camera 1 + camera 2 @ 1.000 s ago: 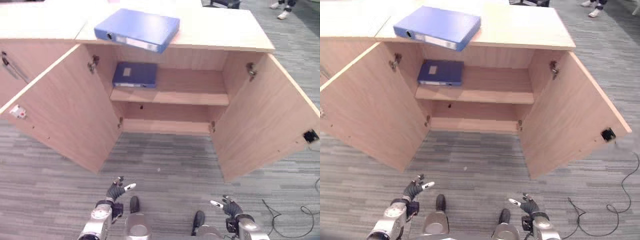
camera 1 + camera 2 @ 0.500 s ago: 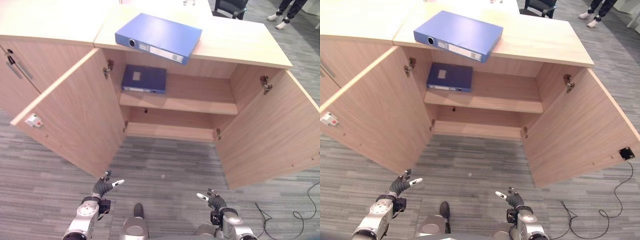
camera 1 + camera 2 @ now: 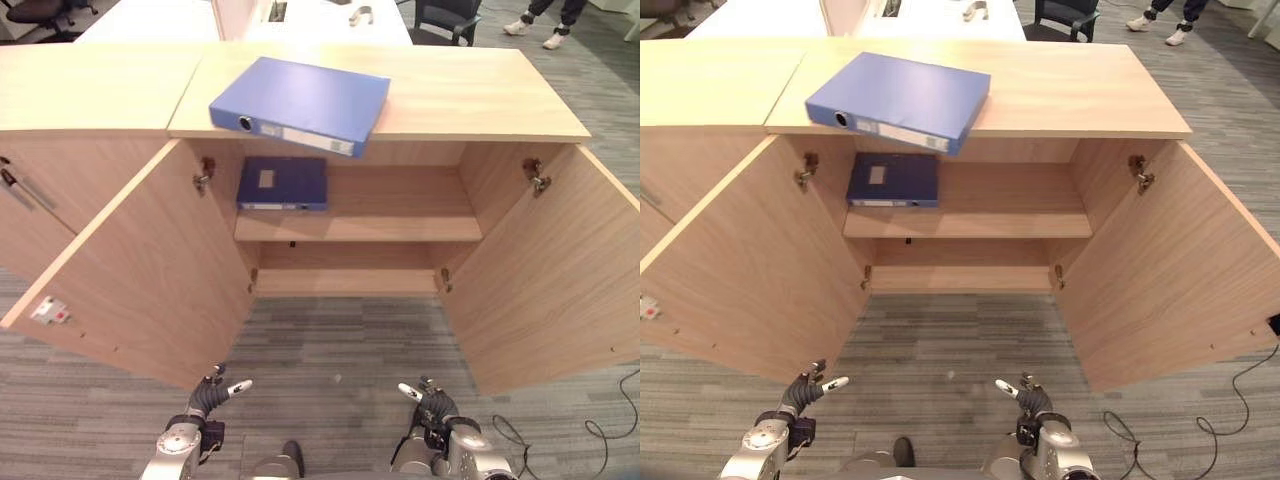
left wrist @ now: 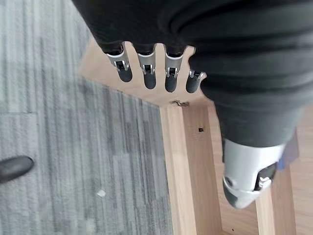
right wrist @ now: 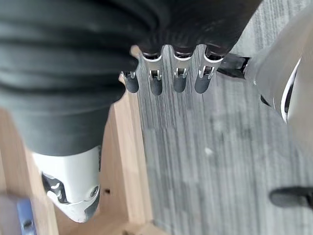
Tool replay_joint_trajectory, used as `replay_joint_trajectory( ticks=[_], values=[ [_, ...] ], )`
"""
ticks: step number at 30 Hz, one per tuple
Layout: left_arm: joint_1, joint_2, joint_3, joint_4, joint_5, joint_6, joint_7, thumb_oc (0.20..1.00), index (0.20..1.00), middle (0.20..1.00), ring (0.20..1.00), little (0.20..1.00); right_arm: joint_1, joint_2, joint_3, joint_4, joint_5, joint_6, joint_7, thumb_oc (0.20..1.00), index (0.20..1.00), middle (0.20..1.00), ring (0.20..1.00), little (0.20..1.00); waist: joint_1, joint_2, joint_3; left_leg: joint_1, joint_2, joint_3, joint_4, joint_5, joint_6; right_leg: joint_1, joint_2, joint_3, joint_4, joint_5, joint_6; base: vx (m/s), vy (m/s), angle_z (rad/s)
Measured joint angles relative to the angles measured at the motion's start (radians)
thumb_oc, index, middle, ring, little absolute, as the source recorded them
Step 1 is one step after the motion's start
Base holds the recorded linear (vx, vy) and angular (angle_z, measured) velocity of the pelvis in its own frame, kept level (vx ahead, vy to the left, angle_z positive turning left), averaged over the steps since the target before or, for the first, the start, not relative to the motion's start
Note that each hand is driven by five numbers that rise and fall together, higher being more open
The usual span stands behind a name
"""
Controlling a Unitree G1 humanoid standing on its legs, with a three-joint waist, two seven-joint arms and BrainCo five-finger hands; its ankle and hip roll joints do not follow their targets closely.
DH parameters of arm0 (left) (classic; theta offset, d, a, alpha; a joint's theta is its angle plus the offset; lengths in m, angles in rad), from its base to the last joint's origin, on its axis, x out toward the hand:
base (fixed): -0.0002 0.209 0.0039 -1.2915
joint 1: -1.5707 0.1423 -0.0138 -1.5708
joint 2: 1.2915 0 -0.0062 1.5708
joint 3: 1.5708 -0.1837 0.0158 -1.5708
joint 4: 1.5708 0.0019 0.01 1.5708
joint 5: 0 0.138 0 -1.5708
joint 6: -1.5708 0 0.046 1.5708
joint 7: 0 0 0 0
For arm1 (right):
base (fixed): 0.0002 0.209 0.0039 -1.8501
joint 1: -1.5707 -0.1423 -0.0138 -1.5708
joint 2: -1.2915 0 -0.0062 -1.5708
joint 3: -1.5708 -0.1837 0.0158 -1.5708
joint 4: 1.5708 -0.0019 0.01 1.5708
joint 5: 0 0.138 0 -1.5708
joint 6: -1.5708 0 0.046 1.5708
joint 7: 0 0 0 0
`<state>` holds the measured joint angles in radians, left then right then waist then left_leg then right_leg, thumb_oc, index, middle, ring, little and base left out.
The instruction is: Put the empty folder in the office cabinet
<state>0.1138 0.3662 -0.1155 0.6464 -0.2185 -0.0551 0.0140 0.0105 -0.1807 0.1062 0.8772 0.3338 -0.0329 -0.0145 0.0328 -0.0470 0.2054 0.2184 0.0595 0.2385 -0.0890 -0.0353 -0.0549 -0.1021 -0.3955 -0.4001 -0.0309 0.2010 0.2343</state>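
- The left hand (image 3: 207, 398) hangs low over the grey carpet (image 3: 330, 350), its fingers (image 4: 146, 71) straight and released, holding nothing.
- The right hand (image 3: 432, 405) hangs low on the other side, its fingers (image 5: 178, 78) likewise straight and empty.
- Ahead of both sets of fingers and well apart from them stands the wooden office cabinet (image 3: 350, 215), with its left door (image 3: 140, 270) and right door (image 3: 545, 270) both swung wide open toward the robot.
- Above and beyond the left fingers, the blue folder (image 3: 300, 103) lies flat on the cabinet top (image 3: 470, 90), its near edge jutting slightly past the front edge.
- Just below it, on the left end of the upper shelf (image 3: 400, 225), a second, darker blue folder (image 3: 283, 183) already lies flat.
- Judging from this, the step in hand is the approach: neither hand is near the folder yet.
- To do it well, both hands should rise between the open doors without brushing them, then take the folder by its overhanging edge from either side.
- The free right part of the shelf looks the easiest place to slide it in, kept level.
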Motion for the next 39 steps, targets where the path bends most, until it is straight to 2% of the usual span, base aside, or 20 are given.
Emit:
replay_joint_trajectory(
  ticks=[1,2,4,5,10,13,15,17,18,19,20,21,23,24,25,28,29,32,35,39],
  values=[
    [0.007,0.006,0.000,-0.003,0.000,0.000,-0.001,1.000,1.000,1.000,1.000,1.000,0.012,0.001,0.000,0.001,0.000,0.000,0.000,1.000,1.000,1.000,1.000,1.000,0.001,-0.018,-0.011,0.017,0.003,-0.004,0.000,-0.010,-0.023,0.028,0.007,0.001,-0.008,-0.002,-0.003,0.26,-0.158,0.19],
    [0.015,-0.013,0.003,0.009,0.001,0.001,0.000,1.000,1.000,1.000,1.000,1.000,0.022,-0.015,-0.003,0.016,0.000,0.000,0.000,1.000,1.000,1.000,1.000,1.000,0.000,-0.006,-0.017,0.046,0.026,-0.017,-0.001,-0.025,-0.063,0.064,0.030,0.004,-0.020,0.056,-0.058,0.28,-0.266,0.11],
    [0.044,-0.101,-0.006,-0.019,0.002,-0.002,-0.007,1.000,1.000,1.000,1.000,1.000,0.031,-0.107,-0.020,0.047,0.000,0.000,-0.007,1.000,1.000,1.000,1.000,1.000,-0.022,0.109,-0.057,0.041,0.139,-0.030,0.002,-0.016,-0.095,0.095,0.136,-0.045,-0.019,-0.001,-0.079,0.27,-0.318,0.24],
    [0.038,-0.118,-0.006,-0.022,0.001,-0.003,-0.007,1.000,1.000,1.000,1.000,1.000,0.035,-0.130,-0.029,0.057,0.000,0.001,-0.007,1.000,1.000,1.000,1.000,1.000,-0.031,0.126,-0.058,0.031,0.161,-0.046,0.017,-0.004,-0.113,0.110,0.151,-0.068,-0.021,-0.007,-0.089,0.18,-0.236,0.45],
    [-0.002,-0.119,-0.003,-0.022,-0.001,-0.012,-0.005,1.000,1.000,1.000,1.000,1.000,0.029,-0.183,-0.029,0.072,-0.001,0.000,-0.008,1.000,1.000,1.000,1.000,1.000,-0.046,0.130,-0.057,-0.024,0.218,-0.077,0.084,0.040,-0.151,0.108,0.203,-0.110,-0.001,-0.063,-0.116,0.11,-0.172,0.18],
    [-0.015,-0.093,-0.003,-0.018,-0.002,-0.009,-0.005,1.000,1.000,1.000,1.000,1.000,0.011,-0.170,-0.022,0.068,-0.001,-0.002,-0.007,1.000,1.000,1.000,1.000,1.000,-0.044,0.099,-0.042,-0.061,0.258,-0.100,0.146,0.061,-0.186,0.120,0.250,-0.113,-0.033,-0.078,-0.139,0.17,-0.241,-0.01],
    [-0.043,-0.087,-0.001,-0.015,-0.006,-0.009,-0.003,1.000,1.000,1.000,1.000,1.000,0.015,-0.160,-0.022,0.077,-0.001,0.000,-0.006,1.000,1.000,1.000,1.000,1.000,-0.033,0.080,-0.032,-0.104,0.264,-0.153,0.238,0.070,-0.200,0.133,0.253,-0.112,-0.037,-0.085,-0.153,0.12,-0.128,0.06],
    [-0.020,-0.086,-0.003,-0.016,-0.012,-0.009,-0.003,1.000,1.000,1.000,1.000,1.000,0.008,-0.157,-0.021,0.076,-0.001,-0.001,-0.007,1.000,1.000,1.000,1.000,1.000,-0.021,0.095,-0.027,-0.133,0.286,-0.258,0.353,0.121,-0.236,0.189,0.295,-0.106,-0.056,-0.118,-0.177,0.12,-0.182,-0.13],
    [-0.026,-0.086,-0.002,-0.017,-0.012,-0.009,-0.003,1.000,1.000,1.000,1.000,1.000,0.005,-0.157,-0.021,0.075,-0.001,0.000,-0.006,1.000,1.000,1.000,1.000,1.000,-0.018,0.084,-0.021,-0.165,0.286,-0.292,0.393,0.184,-0.235,0.193,0.303,-0.111,-0.053,-0.128,-0.192,0.08,-0.150,0.18],
    [-0.043,-0.084,-0.001,-0.011,-0.012,-0.009,-0.001,1.000,1.000,1.000,1.000,1.000,0.001,-0.153,-0.021,0.074,-0.001,0.000,-0.007,1.000,1.000,1.000,1.000,1.000,-0.022,0.051,0.000,-0.245,0.280,-0.298,0.472,0.311,-0.230,0.197,0.294,-0.138,-0.047,-0.150,-0.223,0.13,-0.095,0.36],
    [-0.060,-0.084,-0.005,-0.011,-0.012,-0.010,-0.003,1.000,1.000,1.000,1.000,1.000,-0.005,-0.150,-0.017,0.077,0.000,0.000,-0.009,1.000,1.000,1.000,1.000,1.000,-0.019,0.017,0.020,-0.300,0.296,-0.237,0.530,0.288,-0.226,0.209,0.293,-0.152,-0.054,-0.163,-0.243,0.17,0.008,0.29],
    [-0.054,-0.086,-0.012,-0.009,-0.012,-0.008,-0.004,1.000,1.000,1.000,1.000,1.000,-0.019,-0.151,-0.019,0.077,-0.001,0.000,-0.010,1.000,1.000,1.000,1.000,1.000,-0.015,0.003,0.030,-0.314,0.296,-0.158,0.457,0.211,-0.206,0.218,0.307,-0.148,-0.056,-0.179,-0.264,0.21,0.065,0.00],
    [-0.065,-0.091,-0.014,0.005,-0.011,-0.008,-0.004,1.000,1.000,1.000,1.000,1.000,-0.027,-0.150,-0.025,0.078,-0.001,0.000,-0.016,1.000,1.000,1.000,1.000,1.000,0.006,0.017,0.042,-0.298,0.237,-0.133,0.122,0.156,-0.194,0.227,0.331,-0.131,-0.062,-0.205,-0.255,0.11,0.097,-0.20],
    [-0.078,-0.087,-0.019,0.015,-0.012,-0.007,-0.003,1.000,1.000,1.000,1.000,1.000,-0.036,-0.150,-0.023,0.090,-0.001,0.000,-0.018,1.000,1.000,1.000,1.000,1.000,0.025,0.028,0.051,-0.310,0.175,-0.178,-0.016,0.164,-0.177,0.234,0.334,-0.120,-0.057,-0.194,-0.239,0.06,0.124,-0.75],
    [-0.049,-0.083,-0.019,0.016,-0.011,-0.006,-0.003,1.000,1.000,1.000,1.000,1.000,-0.050,-0.145,-0.019,0.108,-0.002,-0.002,-0.017,1.000,1.000,1.000,1.000,1.000,0.042,0.053,0.048,-0.308,0.161,-0.183,0.000,0.189,-0.145,0.253,0.348,-0.087,-0.057,-0.195,-0.233,0.12,0.160,-0.87],
    [-0.002,-0.088,-0.021,0.021,-0.011,0.003,-0.005,1.000,1.000,1.000,1.000,1.000,0.009,-0.133,0.005,0.104,-0.003,0.000,-0.018,1.000,1.000,1.000,1.000,1.000,0.005,0.077,0.004,-0.297,0.155,-0.103,0.113,0.183,-0.110,0.303,0.335,-0.079,-0.063,-0.219,-0.193,0.07,0.134,-0.38],
    [-0.002,-0.076,-0.011,0.010,-0.011,0.002,-0.004,1.000,1.000,1.000,1.000,1.000,0.039,-0.108,0.016,0.107,-0.004,0.002,-0.014,1.000,1.000,1.000,1.000,1.000,0.003,0.057,-0.018,-0.262,0.107,-0.082,0.031,0.190,-0.063,0.297,0.298,-0.051,-0.054,-0.212,-0.157,0.06,0.220,-0.18],
    [-0.031,-0.042,0.000,0.003,-0.010,0.002,-0.004,1.000,1.000,1.000,1.000,1.000,0.057,-0.051,0.014,0.111,-0.012,0.012,-0.007,1.000,1.000,1.000,1.000,1.000,-0.003,0.004,-0.023,-0.245,0.047,-0.078,-0.006,0.191,-0.018,0.294,0.239,-0.050,-0.036,-0.200,-0.136,0.04,0.159,0.08],
    [-0.038,-0.040,-0.004,0.005,-0.010,0.001,-0.004,1.000,1.000,1.000,1.000,1.000,0.046,-0.041,0.014,0.109,-0.012,0.013,-0.004,1.000,1.000,1.000,1.000,1.000,0.007,0.027,-0.019,-0.209,0.030,-0.085,-0.004,0.160,0.026,0.278,0.196,-0.048,0.013,-0.219,-0.109,0.02,0.162,0.10],
    [-0.027,-0.014,-0.004,0.010,-0.010,0.002,-0.004,1.000,1.000,1.000,1.000,1.000,0.023,-0.034,0.013,0.105,-0.012,0.013,-0.006,1.000,1.000,1.000,1.000,1.000,0.011,-0.007,-0.037,-0.211,-0.019,-0.091,-0.014,0.145,0.018,0.255,0.116,-0.034,-0.028,-0.178,-0.068,0.01,0.170,0.19]
  ],
)
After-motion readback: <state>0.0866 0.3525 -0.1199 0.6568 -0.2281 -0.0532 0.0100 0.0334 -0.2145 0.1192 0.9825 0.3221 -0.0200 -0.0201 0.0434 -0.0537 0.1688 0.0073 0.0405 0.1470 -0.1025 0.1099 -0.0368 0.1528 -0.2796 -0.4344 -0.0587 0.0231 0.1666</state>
